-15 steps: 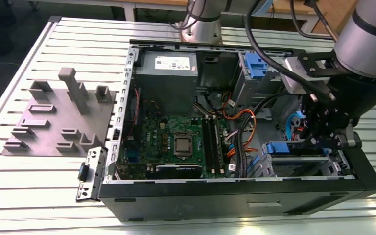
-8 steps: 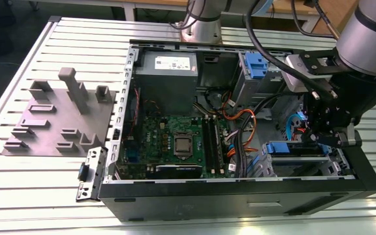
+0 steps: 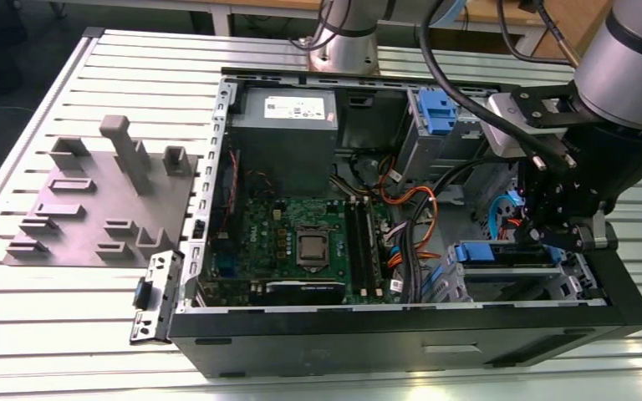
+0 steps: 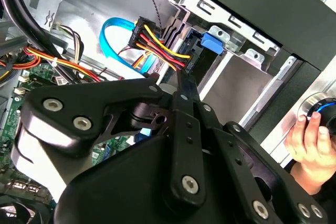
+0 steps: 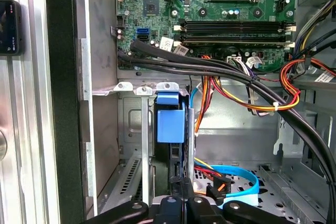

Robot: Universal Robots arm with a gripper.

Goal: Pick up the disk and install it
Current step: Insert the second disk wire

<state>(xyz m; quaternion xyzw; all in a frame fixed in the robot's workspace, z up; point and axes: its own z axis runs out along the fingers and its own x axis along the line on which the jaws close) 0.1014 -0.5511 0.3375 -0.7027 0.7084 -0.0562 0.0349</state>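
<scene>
Inside the computer case [image 3: 388, 334], step in hand: by my judgement, seating the disk in the drive cage [image 3: 522, 284]. The lifting looks done.
Doing it well: push straight along the cage rails and squarely on the blue frame, so the disk slides without cocking. Keep the force light until the frame meets its stop. Watch that no wire gets trapped at the slot mouth.
Motherboard [image 3: 298, 242]: lies to the exterior view's left of the cage, well apart from the work.
Cables [image 3: 410, 221]: orange, yellow and black bundles run between the board and the cage. In the first wrist view they pass close beside the slot, so snagging is the likely risk.
Disk [image 3: 488, 251]: sits in the cage slot. In the first wrist view its blue frame end [image 5: 170, 124] stands between the cage's metal rails.
Tool [image 3: 553, 242]: fingers drawn together, with nothing seen between them in both wrist views [image 5: 177, 184] [image 4: 181, 77].
Disk against tool: the disk lies just to the exterior view's left of the tool. In the first wrist view the tool is lined up with the frame end and close to it. Whether they touch I cannot tell.
</scene>
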